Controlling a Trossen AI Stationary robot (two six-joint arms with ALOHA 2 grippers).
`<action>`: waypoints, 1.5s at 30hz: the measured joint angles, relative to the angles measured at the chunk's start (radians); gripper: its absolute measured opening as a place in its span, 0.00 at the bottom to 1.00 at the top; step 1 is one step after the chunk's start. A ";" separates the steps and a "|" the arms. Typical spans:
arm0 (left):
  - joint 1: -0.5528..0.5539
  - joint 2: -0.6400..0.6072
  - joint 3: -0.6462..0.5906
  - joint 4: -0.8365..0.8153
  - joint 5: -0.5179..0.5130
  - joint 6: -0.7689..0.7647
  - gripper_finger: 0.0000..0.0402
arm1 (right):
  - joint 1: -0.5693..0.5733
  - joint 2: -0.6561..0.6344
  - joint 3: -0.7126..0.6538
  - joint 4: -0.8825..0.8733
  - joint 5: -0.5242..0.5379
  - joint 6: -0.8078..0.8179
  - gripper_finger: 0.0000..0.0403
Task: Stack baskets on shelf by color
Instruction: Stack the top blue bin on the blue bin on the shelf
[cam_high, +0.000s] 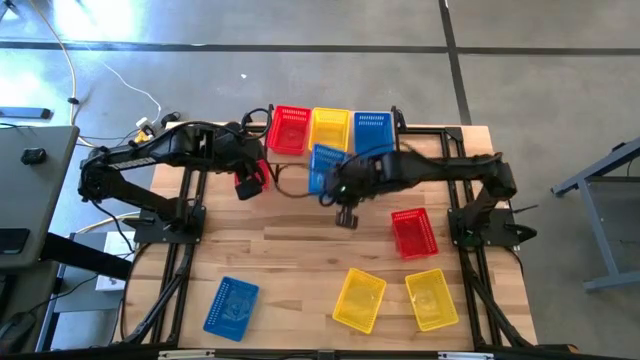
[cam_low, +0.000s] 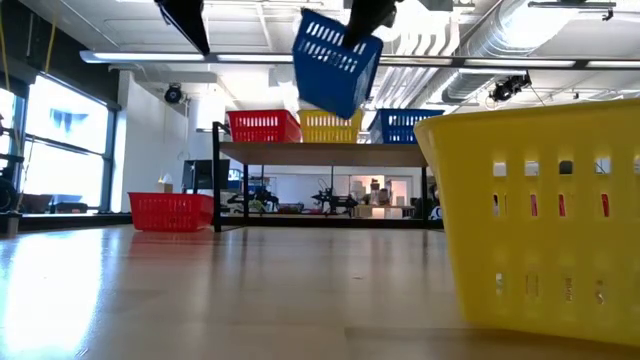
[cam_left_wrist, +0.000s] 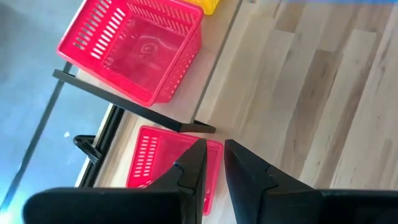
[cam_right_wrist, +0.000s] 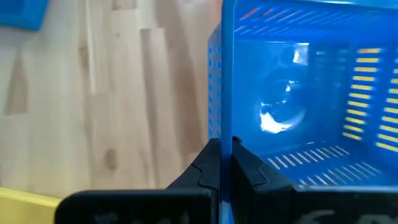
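Right jaws (cam_right_wrist: 225, 163): clamped together on one wall of a blue basket (cam_low: 336, 62), pinching just the thin rim; a grip on a single wall is why it hangs tilted in the low view, mouth still mostly up.
Carried basket's place: off the bench (cam_high: 300, 260), hanging from the right jaws higher than the shelf (cam_low: 320, 153), near its front edge and roughly ahead of the yellow basket (cam_high: 330, 128); likely lifted this high so it clears the rims already there.
Shelf load: a red basket (cam_high: 289, 129), the yellow one and another blue basket (cam_high: 372, 131) stand side by side, one per colour, so each marks where its colour should pile up.
Likely goal: the blue one on the shelf lies beyond the right jaws and a little to one side; the carried basket probably has to shift that way and level out before it will nest.
Left jaws (cam_left_wrist: 214, 168): slightly apart and empty, pointing down at a second red basket (cam_left_wrist: 171, 168) on the bench, just below the shelf's end; that suits a wall pinch like the other arm's.
Waiting: a third red basket (cam_high: 413, 232), two yellow baskets (cam_high: 359, 299) (cam_high: 431, 298) and a blue one (cam_high: 231, 306) lie on the bench, well apart from both jaws.
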 joint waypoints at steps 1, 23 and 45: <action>0.006 0.000 0.000 0.000 0.012 0.000 0.12 | -0.013 -0.017 0.000 -0.004 0.004 -0.021 0.00; 0.098 0.000 0.000 0.099 0.085 -0.039 0.12 | -0.289 -0.210 0.001 -0.220 0.142 -0.357 0.00; 0.122 0.000 0.000 0.105 0.085 -0.061 0.12 | -0.353 -0.065 0.000 -0.341 0.092 -0.404 0.00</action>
